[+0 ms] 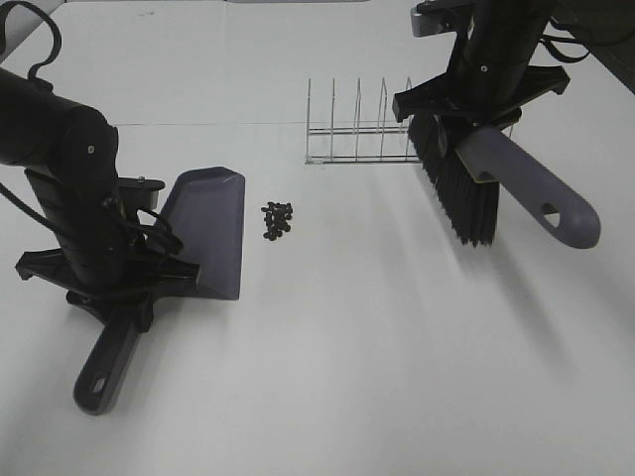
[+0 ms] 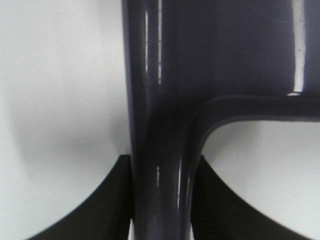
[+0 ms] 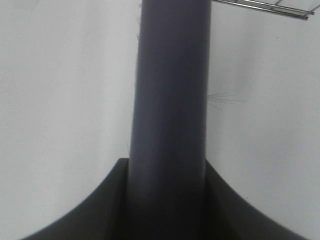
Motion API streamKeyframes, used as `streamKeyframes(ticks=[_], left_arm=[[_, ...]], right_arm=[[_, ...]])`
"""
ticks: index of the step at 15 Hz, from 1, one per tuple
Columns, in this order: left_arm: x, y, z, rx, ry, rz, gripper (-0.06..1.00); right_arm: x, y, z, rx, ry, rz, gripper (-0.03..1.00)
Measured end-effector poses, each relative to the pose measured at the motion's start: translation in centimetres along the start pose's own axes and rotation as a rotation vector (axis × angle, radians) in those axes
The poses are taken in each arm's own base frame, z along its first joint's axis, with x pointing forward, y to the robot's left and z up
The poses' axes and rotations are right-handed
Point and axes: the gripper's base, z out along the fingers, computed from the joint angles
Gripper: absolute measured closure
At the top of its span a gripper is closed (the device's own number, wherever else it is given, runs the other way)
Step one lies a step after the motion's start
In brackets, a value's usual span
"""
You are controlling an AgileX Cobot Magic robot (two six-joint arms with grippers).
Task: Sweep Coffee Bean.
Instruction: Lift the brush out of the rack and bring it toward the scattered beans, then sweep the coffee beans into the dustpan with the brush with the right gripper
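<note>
A small heap of dark coffee beans [image 1: 277,220] lies on the white table, just right of the dustpan's lip. The grey dustpan [image 1: 206,230] rests on the table, its handle [image 1: 106,365] pointing toward the front. My left gripper [image 1: 124,283] is shut on the dustpan's handle neck, which fills the left wrist view [image 2: 160,150]. My right gripper [image 1: 474,111] is shut on a grey brush [image 1: 526,188] with black bristles [image 1: 458,190], held above the table well right of the beans. The brush handle fills the right wrist view [image 3: 170,100].
A wire rack [image 1: 359,134] stands at the back, between the beans and the brush; its edge shows in the right wrist view [image 3: 270,6]. The white table [image 1: 377,357] extends to the front and right.
</note>
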Motion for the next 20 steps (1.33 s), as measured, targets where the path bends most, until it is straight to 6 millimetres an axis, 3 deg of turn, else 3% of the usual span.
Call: streamKeyframes(ticks=[3, 5, 7, 8, 10, 11, 12, 13, 16, 20], left_arm=[[-0.2, -0.1, 0.2, -0.001, 0.004, 0.001, 0.68], [-0.4, -0.2, 0.1, 0.008, 0.002, 0.001, 0.68], [-0.4, -0.2, 0.2, 0.007, 0.004, 0.005, 0.68], [-0.4, -0.2, 0.2, 0.007, 0.005, 0.006, 0.68], [-0.4, -0.2, 0.2, 0.007, 0.005, 0.009, 0.68], [-0.4, -0.2, 0.2, 0.007, 0.004, 0.009, 0.68], [-0.4, -0.2, 0.2, 0.007, 0.004, 0.009, 0.68], [-0.4, -0.2, 0.3, 0.006, 0.006, 0.01, 0.68], [-0.4, -0.2, 0.3, 0.006, 0.006, 0.01, 0.68], [-0.4, -0.2, 0.3, 0.006, 0.006, 0.012, 0.68]], right_arm=[[0.6, 1.0, 2.6, 0.022, 0.064, -0.033, 0.69], [1.4, 2.8, 4.8, 0.039, 0.115, -0.088, 0.69], [1.1, 5.3, 5.2, 0.037, 0.116, -0.13, 0.69], [0.4, 8.1, 5.7, 0.044, 0.127, -0.17, 0.69], [-0.2, 11.4, 6.3, 0.05, 0.156, -0.213, 0.69], [-0.4, 13.0, 6.3, 0.033, 0.164, -0.226, 0.69], [-0.4, 13.0, 6.3, 0.033, 0.164, -0.226, 0.69], [-0.6, 16.3, 6.2, -0.029, 0.167, -0.249, 0.69], [-0.7, 20.8, 5.0, -0.153, 0.118, -0.263, 0.69], [-1.3, 22.9, 2.5, -0.262, 0.064, -0.248, 0.69]])
